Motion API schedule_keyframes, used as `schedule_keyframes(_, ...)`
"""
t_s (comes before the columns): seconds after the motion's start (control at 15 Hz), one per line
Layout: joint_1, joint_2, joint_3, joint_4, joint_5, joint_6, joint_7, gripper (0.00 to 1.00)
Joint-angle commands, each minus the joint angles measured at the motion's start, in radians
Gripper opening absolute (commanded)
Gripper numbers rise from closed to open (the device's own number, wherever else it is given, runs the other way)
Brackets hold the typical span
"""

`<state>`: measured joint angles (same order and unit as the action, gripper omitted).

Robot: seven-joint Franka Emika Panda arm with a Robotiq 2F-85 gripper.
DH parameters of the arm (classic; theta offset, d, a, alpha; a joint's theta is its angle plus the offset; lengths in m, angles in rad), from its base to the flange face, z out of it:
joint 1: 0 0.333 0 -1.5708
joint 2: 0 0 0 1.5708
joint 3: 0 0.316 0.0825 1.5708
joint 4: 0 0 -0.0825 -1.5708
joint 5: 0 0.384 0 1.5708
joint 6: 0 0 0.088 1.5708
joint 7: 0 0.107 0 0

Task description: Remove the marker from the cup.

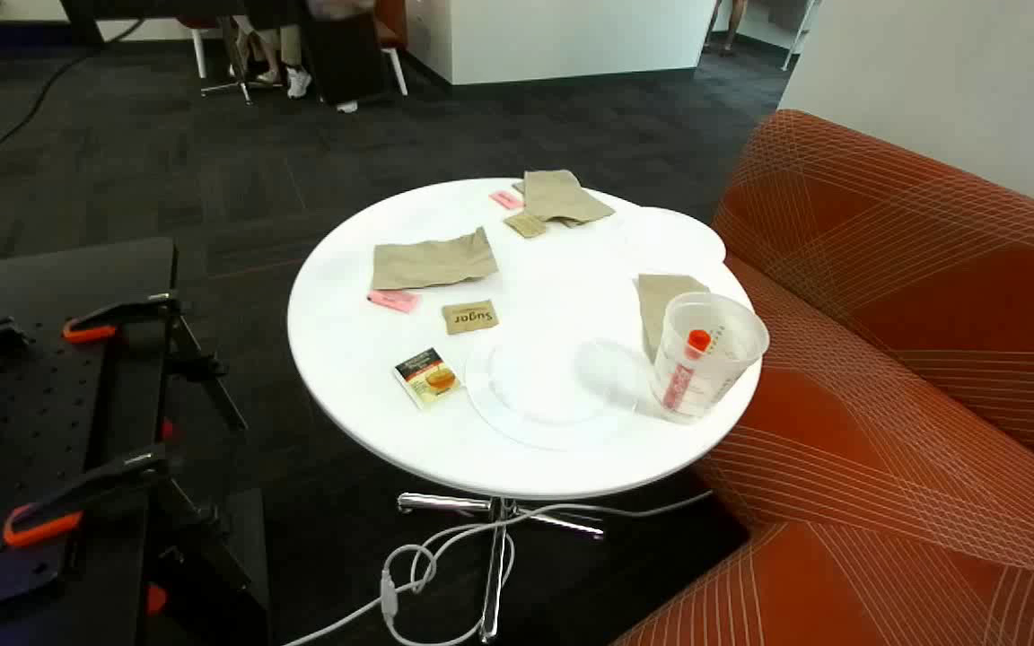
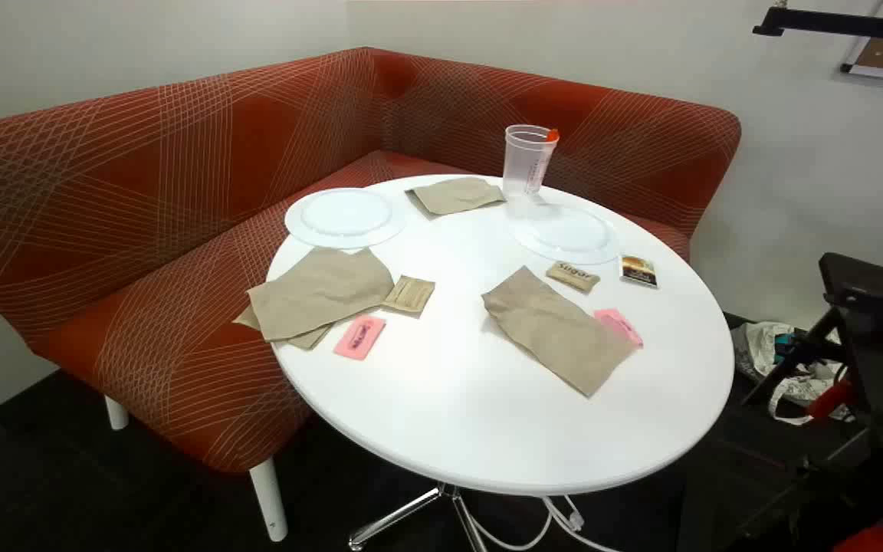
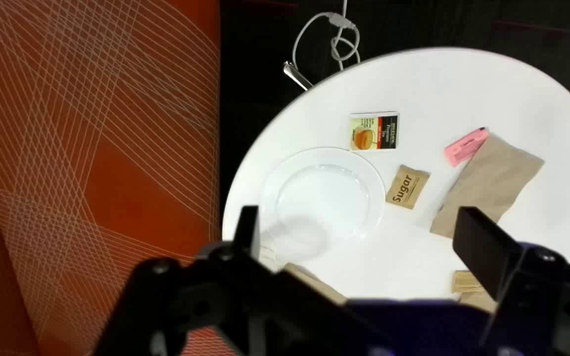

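Observation:
The clear plastic cup (image 1: 725, 359) stands on the white round table near its edge, beside a plate. It also shows in an exterior view (image 2: 522, 162) at the table's far side. The marker (image 1: 698, 342) stands inside the cup, leaning on the wall, with its red-orange end up. In an exterior view that end (image 2: 553, 136) reaches the cup's rim. In the wrist view my gripper (image 3: 359, 222) is open and empty, above the table. The left finger hides most of the cup there; only a printed sliver (image 3: 268, 254) shows. The gripper is out of both exterior views.
A clear plate (image 3: 322, 198) lies next to the cup, and another plate (image 2: 346, 218) lies farther along the edge. Brown napkins (image 2: 556, 330), a sugar packet (image 3: 407, 187), pink packets and a tea packet (image 3: 374, 131) lie on the table. An orange bench (image 1: 885, 431) borders it.

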<state>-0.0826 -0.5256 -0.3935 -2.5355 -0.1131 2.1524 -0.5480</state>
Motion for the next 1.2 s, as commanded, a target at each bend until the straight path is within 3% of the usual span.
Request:
schedule_keyframes(0.0,-0.022,0.005,0.021,0.001,0.014,-0.001,-0.011,1.00)
schedule_keyframes(0.6,-0.008,0.040,0.021,0.020,0.022,0.029,-0.022,1.00)
schedule_keyframes(1.13,0.015,0.336,0.038,0.157,0.031,0.178,-0.041,1.00)
